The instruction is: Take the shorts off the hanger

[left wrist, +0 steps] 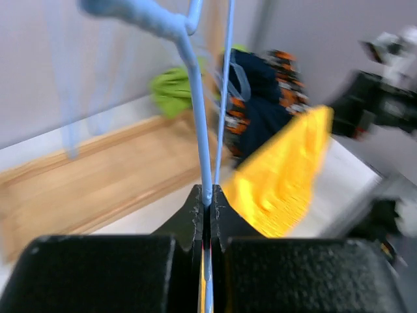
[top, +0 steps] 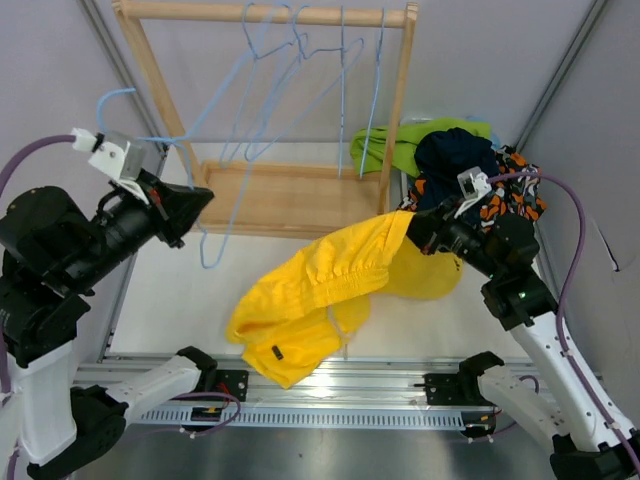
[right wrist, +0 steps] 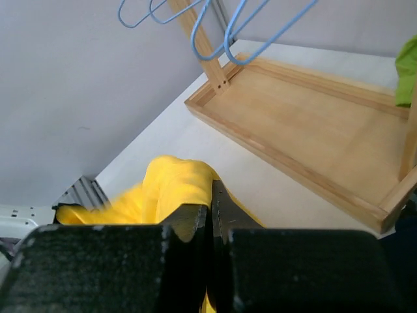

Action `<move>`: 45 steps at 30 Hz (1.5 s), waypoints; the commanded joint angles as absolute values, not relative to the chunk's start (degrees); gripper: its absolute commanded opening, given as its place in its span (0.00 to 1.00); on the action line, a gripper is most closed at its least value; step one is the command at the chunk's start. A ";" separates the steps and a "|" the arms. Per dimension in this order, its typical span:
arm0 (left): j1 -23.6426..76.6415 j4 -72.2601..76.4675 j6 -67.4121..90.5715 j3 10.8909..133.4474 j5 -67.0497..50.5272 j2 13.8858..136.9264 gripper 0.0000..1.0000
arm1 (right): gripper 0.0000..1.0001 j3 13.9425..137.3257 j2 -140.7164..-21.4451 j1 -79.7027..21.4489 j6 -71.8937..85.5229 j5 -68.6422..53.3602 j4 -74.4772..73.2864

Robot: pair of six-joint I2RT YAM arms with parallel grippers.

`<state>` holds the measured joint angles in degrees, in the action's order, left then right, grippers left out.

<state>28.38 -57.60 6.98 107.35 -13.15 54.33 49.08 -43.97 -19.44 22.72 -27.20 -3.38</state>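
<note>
So the left gripper (top: pixel 195 205) (left wrist: pixel 207 199) is clamped shut on the thin wire of a light blue hanger (left wrist: pixel 198 117), with the jaws pinched right together on it. It holds the hanger up over the left side of the table, just in front of the wooden rack (top: pixel 265 12).

The right gripper (top: pixel 415 230) (right wrist: pixel 210 202) is closed too, with a bunch of the yellow shorts (top: pixel 320 270) (right wrist: pixel 166 189) squeezed between its fingers. From there the shorts drape down and to the left, and the lower end hangs in the air over the table (top: pixel 170 290) front and centre, near the metal rail (top: pixel 330 405) the arms are bolted to. From above they look clear of the held hanger, off to its right.

The other pairs are heaped at the back right corner, beside the rack's right post. There's the lime green pair (top: pixel 385 145) (left wrist: pixel 172 91), the navy pair (top: pixel 455 155) (left wrist: pixel 260 85) on top, and the orange patterned pair (top: pixel 505 195) peeking out on the right. I can't make out any other pair for sure.

As for the room, the table is plain white and matte, with pale grey walls (right wrist: pixel 78 78) close in on three sides. The rack has a flat wooden tray (top: pixel 290 195) (right wrist: pixel 313 124) as its base, sitting on the table toward the back. A few spare hangers (top: pixel 300 50) (right wrist: pixel 215 26), all light blue wire, hang bare from its top bar. The left wrist view is pretty blurry, so there's not much more detail there.
</note>
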 commanded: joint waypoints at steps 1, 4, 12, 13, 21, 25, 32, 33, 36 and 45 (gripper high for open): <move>28.48 -65.73 7.11 113.82 11.64 57.57 0.00 | 0.00 57.64 -44.99 -23.03 15.47 -15.84 -5.62; 28.39 -69.68 8.69 111.45 24.23 56.78 0.00 | 0.00 66.77 -49.47 -22.06 12.75 -7.68 -8.43; 27.25 -69.26 8.44 106.44 30.77 57.04 0.00 | 0.00 101.01 -74.92 -3.97 16.16 -9.58 -6.70; 25.42 -68.56 7.74 106.61 30.07 57.39 0.00 | 0.00 104.90 -78.10 -0.91 17.65 -9.67 -6.85; 11.00 -62.67 3.60 113.11 19.17 68.36 0.00 | 0.00 137.99 -108.00 9.93 26.36 -9.68 -6.78; 6.16 -61.97 4.13 118.99 12.16 76.36 0.00 | 0.00 132.74 -113.72 11.60 27.42 -4.93 -5.54; 5.89 -59.24 4.31 125.83 4.23 85.24 0.00 | 0.85 110.87 -109.87 12.66 33.81 -5.63 -7.45; 5.89 -59.50 4.13 127.16 3.78 86.73 0.00 | 0.86 107.87 -108.91 12.66 34.88 -5.89 -7.30; 5.89 -61.17 3.43 133.65 2.90 93.24 0.00 | 0.86 90.93 -102.06 11.78 37.87 -8.52 -0.20; 5.89 -54.15 5.01 141.50 0.44 102.12 0.00 | 0.86 61.72 -84.12 6.68 35.16 -10.20 10.02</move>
<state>6.24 -60.23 4.49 138.21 2.63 101.03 65.56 -89.89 9.02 36.10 -7.55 3.99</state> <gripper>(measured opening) 0.025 0.863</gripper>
